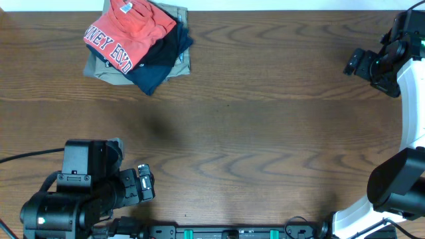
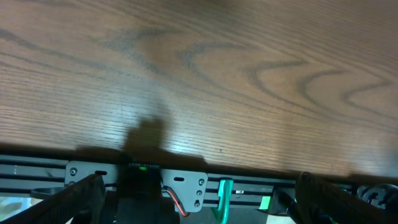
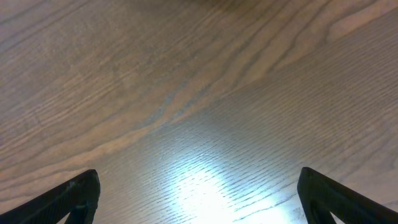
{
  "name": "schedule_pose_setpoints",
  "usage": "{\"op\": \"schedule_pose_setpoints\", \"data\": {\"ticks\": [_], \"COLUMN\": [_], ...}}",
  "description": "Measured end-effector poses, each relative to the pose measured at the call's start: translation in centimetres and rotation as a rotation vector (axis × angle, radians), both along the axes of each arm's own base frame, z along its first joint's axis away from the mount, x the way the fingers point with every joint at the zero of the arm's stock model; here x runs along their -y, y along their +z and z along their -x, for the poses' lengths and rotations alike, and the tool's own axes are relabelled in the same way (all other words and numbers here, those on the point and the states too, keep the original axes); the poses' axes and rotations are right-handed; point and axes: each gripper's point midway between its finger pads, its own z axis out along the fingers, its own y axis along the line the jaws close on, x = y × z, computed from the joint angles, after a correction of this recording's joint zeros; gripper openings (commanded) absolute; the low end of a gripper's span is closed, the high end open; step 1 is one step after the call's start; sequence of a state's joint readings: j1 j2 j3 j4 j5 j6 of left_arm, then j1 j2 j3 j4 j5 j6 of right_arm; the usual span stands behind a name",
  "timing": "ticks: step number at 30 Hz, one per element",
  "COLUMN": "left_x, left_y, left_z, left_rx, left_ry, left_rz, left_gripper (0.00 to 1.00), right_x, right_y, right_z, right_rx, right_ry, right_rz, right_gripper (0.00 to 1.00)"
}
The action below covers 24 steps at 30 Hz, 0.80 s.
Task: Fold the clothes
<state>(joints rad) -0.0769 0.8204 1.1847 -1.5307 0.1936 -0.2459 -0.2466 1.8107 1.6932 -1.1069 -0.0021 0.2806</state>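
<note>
Currently red-orange T-shirt (image 1: 129,30) atop garment pile (image 1: 157,69), upper left of frame; left hand (image 2: 199,185), right hand (image 3: 199,179) both spread apart over counter (image 1: 265,133).

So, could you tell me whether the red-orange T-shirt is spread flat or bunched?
Bunched: the red-orange T-shirt lies rumpled atop the navy garment and khaki garment.

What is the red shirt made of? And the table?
The red shirt looks like soft cloth, probably cotton: matte, creased, with printed white letters. The table looks like wood or wood-look laminate: brown grain lines and a light glare on its smooth top.
</note>
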Motion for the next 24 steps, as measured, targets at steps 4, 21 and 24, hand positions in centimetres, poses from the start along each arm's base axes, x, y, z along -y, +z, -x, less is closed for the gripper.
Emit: {"op": "schedule_pose_setpoints", "data": {"ticks": [4,21,24], "left_x": [0.0,0.9,1.0], "left_y": [0.0,0.2,-1.2], "left_z": [0.0,-6.7,-7.8], "left_rx": [-0.002,0.308,0.401], "left_ry": [0.012,0.020,0.012], "left_rz": [0.007,0.048,0.053], "left_gripper": [0.98,0.98,0.98], "right_x": [0.0,0.0,0.0], "right_y": [0.0,0.0,0.0], "right_z": [0.0,0.0,0.0], "right_rx": [0.000,0.001,0.000], "right_ry": [0.000,0.000,0.000], "right_rz": [0.000,0.001,0.000], "right_gripper": [0.99,0.99,0.99]}}
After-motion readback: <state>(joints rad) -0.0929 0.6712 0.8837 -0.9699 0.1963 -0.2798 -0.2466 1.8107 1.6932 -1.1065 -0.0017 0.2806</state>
